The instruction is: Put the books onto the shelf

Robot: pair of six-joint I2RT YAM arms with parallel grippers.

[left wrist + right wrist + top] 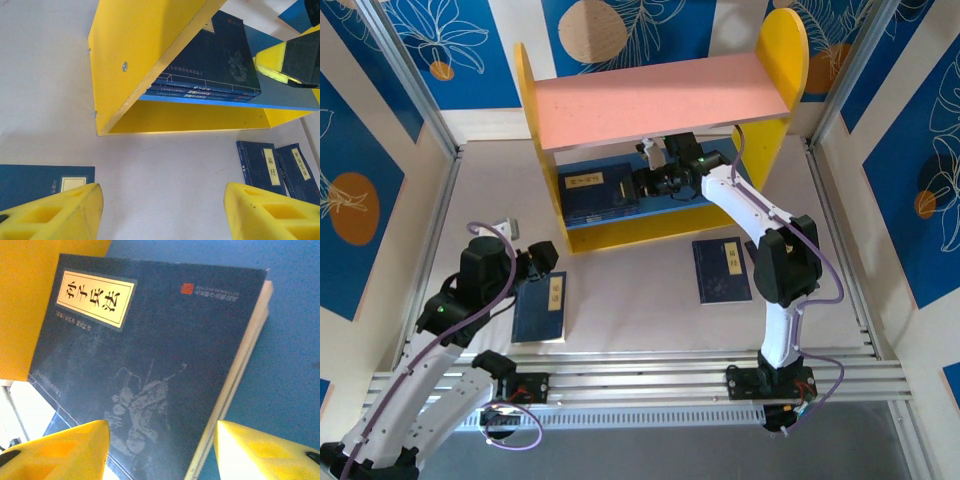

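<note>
Under the pink board (660, 100) in the overhead view, right pincer (655, 183) sits inside the shelf (785, 60), the stacked books (595, 192) just ahead of its tips; left pincer (542, 258) hovers above a loose book (540, 308), and another book (722, 270) lies beside the right arm (782, 260). Left wrist view: left pincer (162, 192) spread, empty; loose book (35, 182) just beside one finger; shelf (130, 55) well ahead. Right wrist view: right pincer (162, 432) parted, gripping nothing; top book (150, 355) flat on the other stacked books, between and beyond its fingers. Advice: withdraw straight back and level, beneath the pink board, without nudging the stack's near edge.
</note>
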